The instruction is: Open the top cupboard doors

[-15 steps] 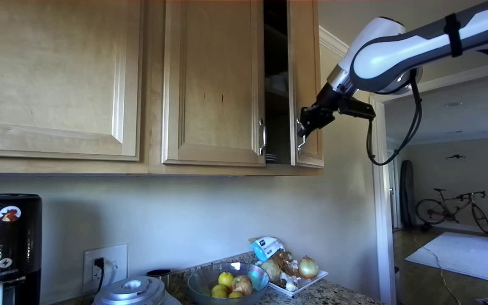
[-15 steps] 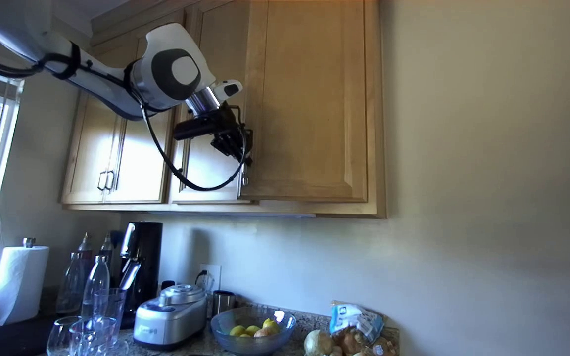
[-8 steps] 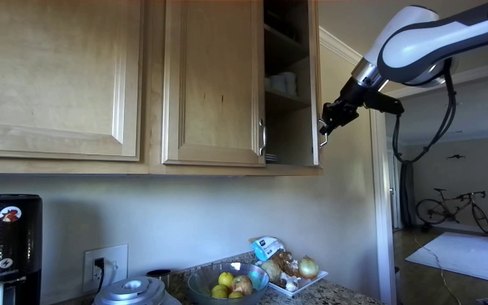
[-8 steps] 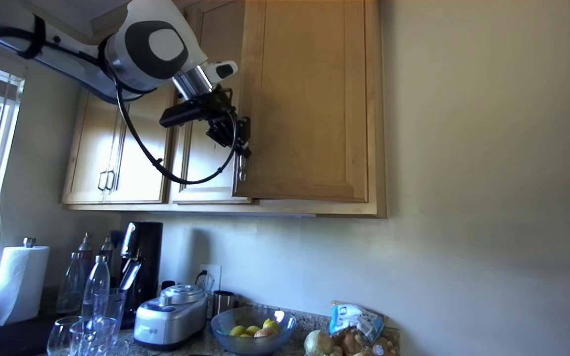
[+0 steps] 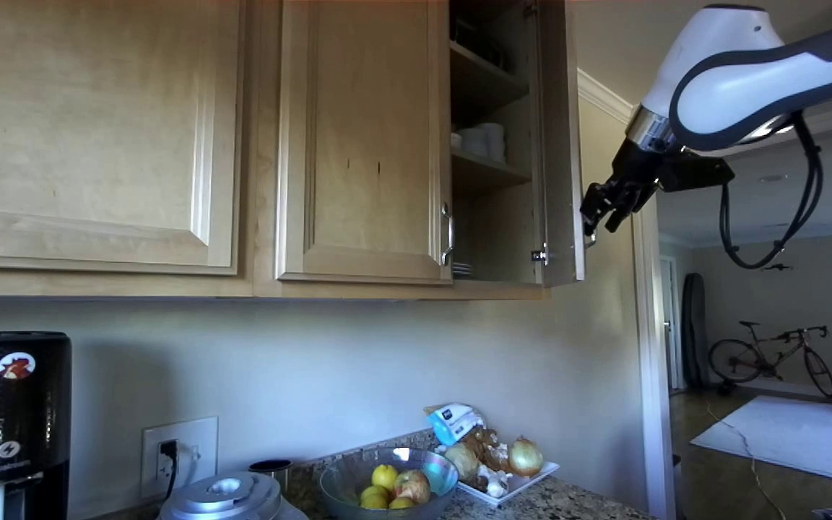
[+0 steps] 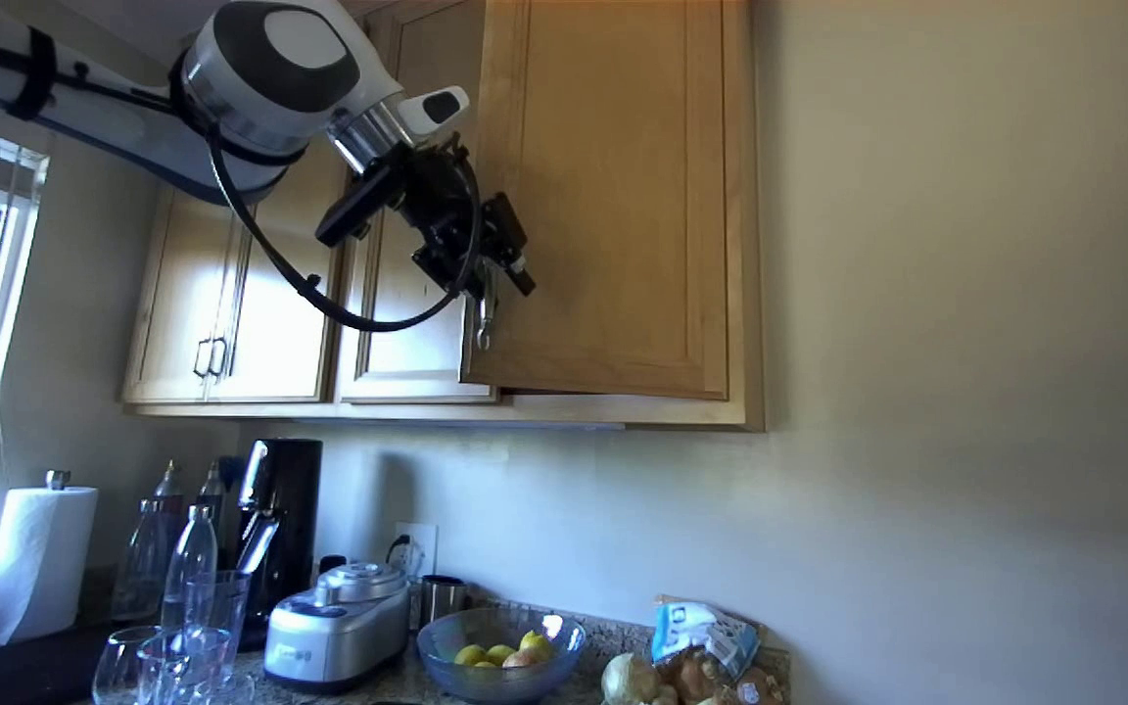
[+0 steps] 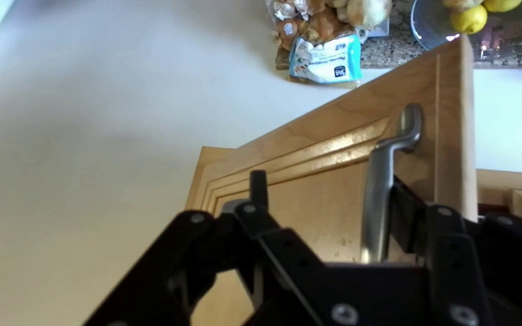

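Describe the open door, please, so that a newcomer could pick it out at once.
In an exterior view, find the cupboards on the wall above the fruit bowl. Take the rightmost door, with the gripper at its handle. It alone stands open, baring shelves; the neighbouring door is shut.

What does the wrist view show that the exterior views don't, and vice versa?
Only the wrist view shows the screw heads on the gripper clearly.

Only in both exterior views: the arm, the wall outlet and the silver appliance.

All three share the gripper, open; the opened cupboard door and its handle; the clear bowl; and the blue-and-white bag.
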Robot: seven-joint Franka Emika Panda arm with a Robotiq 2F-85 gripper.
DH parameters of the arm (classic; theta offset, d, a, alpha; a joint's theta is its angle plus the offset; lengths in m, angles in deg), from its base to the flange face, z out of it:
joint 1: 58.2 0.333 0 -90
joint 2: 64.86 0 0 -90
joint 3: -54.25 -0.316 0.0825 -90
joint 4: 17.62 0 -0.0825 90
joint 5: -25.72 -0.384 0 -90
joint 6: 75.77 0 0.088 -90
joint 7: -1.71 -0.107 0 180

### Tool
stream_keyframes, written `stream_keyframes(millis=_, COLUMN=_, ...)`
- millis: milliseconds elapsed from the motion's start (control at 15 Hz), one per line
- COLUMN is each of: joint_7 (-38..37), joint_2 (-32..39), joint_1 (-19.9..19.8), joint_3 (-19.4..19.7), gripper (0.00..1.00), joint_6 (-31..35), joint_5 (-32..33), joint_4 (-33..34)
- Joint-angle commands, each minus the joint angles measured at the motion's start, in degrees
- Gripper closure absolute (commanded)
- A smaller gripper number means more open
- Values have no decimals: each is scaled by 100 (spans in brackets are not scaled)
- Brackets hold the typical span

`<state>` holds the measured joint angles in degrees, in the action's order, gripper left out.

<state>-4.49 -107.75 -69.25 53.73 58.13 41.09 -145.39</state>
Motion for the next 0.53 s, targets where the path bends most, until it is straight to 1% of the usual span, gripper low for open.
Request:
stream_keyframes(millis=0, joint_7=104, joint_2=46, joint_1=-288, joint_3=-133, gripper=8, joint_6=-222, joint_5=533, joint_4=-402)
stream_keyframes(millis=67, joint_7=123, joint_2=43, joint_1=-286, joint_3=-159, gripper=2, joint_6=-248, joint_5=648, joint_4=-462)
stream_keyframes(millis=133, joint_7=236, joint_2=53, joint_1=-185, joint_3=-139, gripper=1, joint_6=-332, joint_5=655, joint_4=-434)
stream_keyframes(millis=267, joint_7=405, joint_2=-28, joint_1=168, joint_3=61, gripper=0, joint_6=-60, joint_5=381, joint_4=-422)
stream_keyframes(millis=467, joint_7=577, joint_2=-93, joint_1=548, joint_3=254, gripper=0, joint_6=283, joint_5=-90, joint_4=-479)
